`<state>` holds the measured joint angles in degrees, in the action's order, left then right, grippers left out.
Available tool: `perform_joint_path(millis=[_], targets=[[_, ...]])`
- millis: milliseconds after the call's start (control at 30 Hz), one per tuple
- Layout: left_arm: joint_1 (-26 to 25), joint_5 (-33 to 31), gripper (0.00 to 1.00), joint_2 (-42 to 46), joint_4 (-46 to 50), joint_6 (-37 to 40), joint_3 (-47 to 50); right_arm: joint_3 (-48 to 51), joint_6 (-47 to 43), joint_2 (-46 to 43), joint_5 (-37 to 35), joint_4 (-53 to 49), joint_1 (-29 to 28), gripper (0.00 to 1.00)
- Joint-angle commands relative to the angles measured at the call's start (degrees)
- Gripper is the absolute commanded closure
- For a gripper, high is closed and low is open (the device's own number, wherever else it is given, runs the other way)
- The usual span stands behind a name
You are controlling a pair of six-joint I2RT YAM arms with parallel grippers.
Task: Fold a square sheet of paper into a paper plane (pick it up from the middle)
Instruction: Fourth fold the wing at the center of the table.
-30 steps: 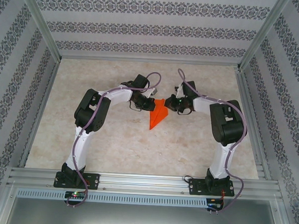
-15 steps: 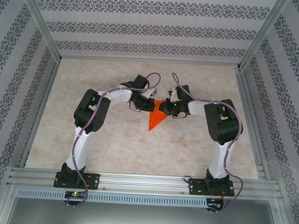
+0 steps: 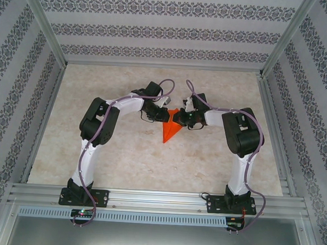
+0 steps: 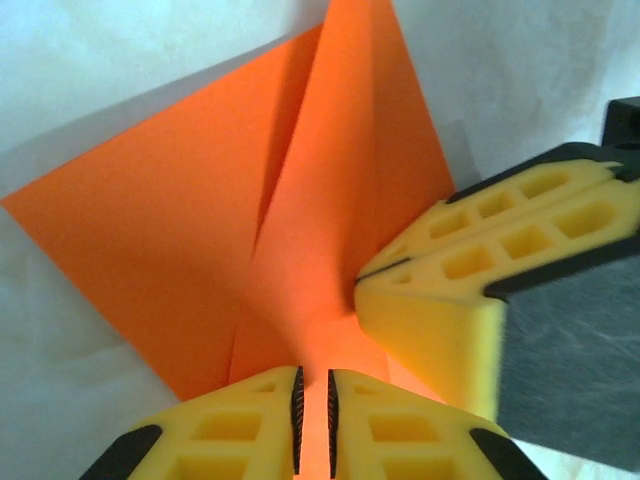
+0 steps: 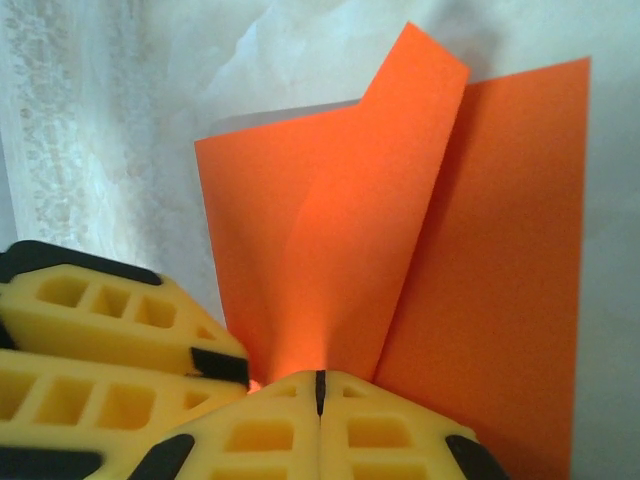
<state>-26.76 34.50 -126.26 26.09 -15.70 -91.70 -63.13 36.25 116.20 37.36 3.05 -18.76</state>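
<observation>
Keeping the right gripper (image 5: 318, 385) pinched shut on the raised ridge of the half-folded square sheet of paper (image 3: 169, 132), mid-frame on the table (image 3: 122, 159), seems wise so the left gripper (image 4: 313, 400), jaws a slit apart around that ridge, can withdraw without dragging the crease.

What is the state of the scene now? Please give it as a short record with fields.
paper: orange paper, partly folded, pointed end toward the near edge, lying on the table
left gripper: at the paper's left side, jaws a narrow slit apart, paper seen in the slit, grip unclear
right gripper: shut on a raised flap of the paper
plane: not yet finished
</observation>
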Motion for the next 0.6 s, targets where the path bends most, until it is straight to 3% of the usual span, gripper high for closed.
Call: perform_joint_path(millis=[0, 333, 567], targets=[[0.1, 1.4, 0.80, 4.9, 0.3, -2.0, 2.1, 0.7, -1.9, 1.8, -2.4, -4.7, -1.0, 0.95], [-2.6, 3.0, 0.79, 13.1, -7.7, -7.5, 14.3, 0.9, -2.0, 1.9, -1.5, -4.5, -1.5, 0.95], [-5.0, 2.9, 0.79, 11.2, -9.7, -8.3, 15.6, 1.2, -1.8, 1.6, -1.2, -4.2, -1.7, 0.95]])
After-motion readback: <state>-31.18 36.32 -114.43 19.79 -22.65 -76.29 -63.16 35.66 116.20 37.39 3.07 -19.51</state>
